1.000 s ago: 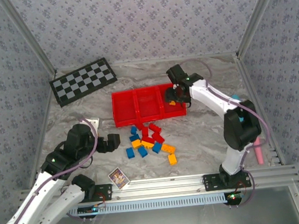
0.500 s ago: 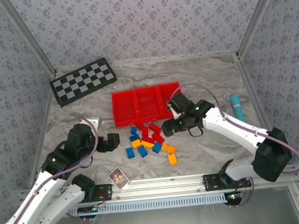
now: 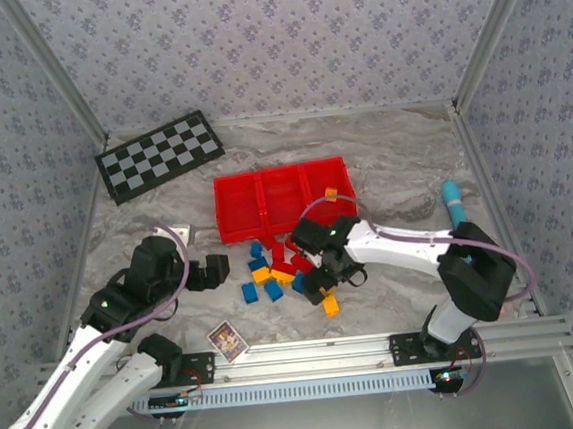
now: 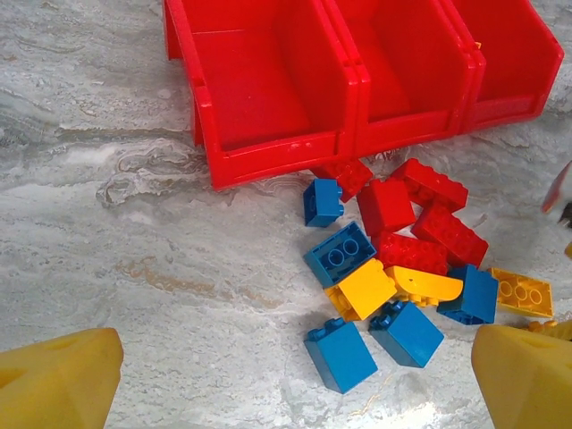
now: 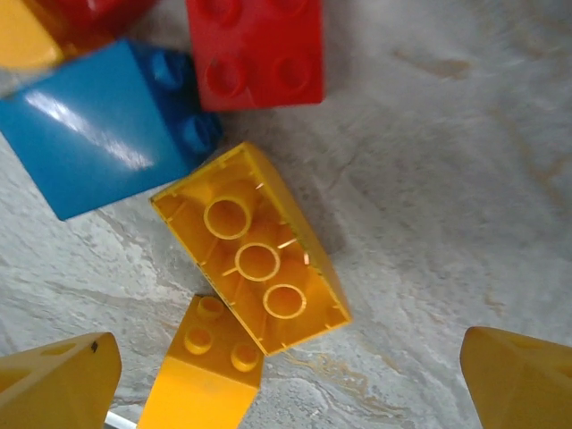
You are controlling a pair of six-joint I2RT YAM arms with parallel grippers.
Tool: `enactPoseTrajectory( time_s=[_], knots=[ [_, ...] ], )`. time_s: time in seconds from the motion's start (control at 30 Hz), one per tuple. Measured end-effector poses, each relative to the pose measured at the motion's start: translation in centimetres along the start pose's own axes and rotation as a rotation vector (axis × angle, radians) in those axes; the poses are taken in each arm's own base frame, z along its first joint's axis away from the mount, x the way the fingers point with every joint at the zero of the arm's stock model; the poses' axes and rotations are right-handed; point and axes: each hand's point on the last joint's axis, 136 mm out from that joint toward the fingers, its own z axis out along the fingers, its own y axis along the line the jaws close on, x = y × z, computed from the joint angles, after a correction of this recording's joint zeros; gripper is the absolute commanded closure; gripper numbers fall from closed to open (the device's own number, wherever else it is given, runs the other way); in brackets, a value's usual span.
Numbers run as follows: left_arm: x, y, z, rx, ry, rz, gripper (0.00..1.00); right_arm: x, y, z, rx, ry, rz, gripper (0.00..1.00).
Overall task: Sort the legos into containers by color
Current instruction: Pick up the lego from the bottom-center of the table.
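Note:
The legos lie in a loose pile [image 3: 279, 270] of blue, red and orange-yellow bricks in front of the red tray [image 3: 241, 206], whose containers sit side by side. One orange brick [image 3: 331, 193] rests in the right compartment. My right gripper [image 3: 318, 289] hovers open low over the pile's right end. An upside-down yellow brick [image 5: 255, 250] and a yellow sloped brick [image 5: 206, 366] lie between its fingertips [image 5: 58, 384], untouched. My left gripper [image 3: 217, 271] is open, left of the pile, and its wrist view shows a blue brick [image 4: 340, 355] nearest it and the tray wall [image 4: 268, 156].
A black-and-white checkerboard [image 3: 159, 155] lies at the back left. A small picture card [image 3: 227, 340] sits near the front rail. A teal cylinder [image 3: 453, 203] lies at the right, close to my right arm. Marbled tabletop stretches left of the pile.
My right arm swung from the tray's right compartment back down to the pile, its jaws widening; an orange brick now lies in that compartment. The left arm stayed still.

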Motion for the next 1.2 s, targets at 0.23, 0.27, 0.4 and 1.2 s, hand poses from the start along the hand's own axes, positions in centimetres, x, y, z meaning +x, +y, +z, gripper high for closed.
enactPoseTrajectory(
  time_s=[0.23,0.27,0.4,1.2],
  knots=[
    [-0.1,0.1,0.0,-0.007,-0.005,0.0,0.0,0.3,-0.1,1.5,0.062,0.052,-0.045,0.02],
    [-0.1,0.1,0.0,-0.007,-0.004,0.0,0.0,0.2,-0.3,1.4,0.073,0.049,-0.047,0.03],
    [-0.1,0.1,0.0,-0.007,-0.005,0.0,0.0,-0.3,-0.7,1.4,0.106,0.039,-0.052,0.1],
    [0.0,0.3,0.0,-0.02,-0.007,0.006,0.0,-2.3,-1.0,3.2,0.125,-0.022,0.034,0.67]
  ],
)
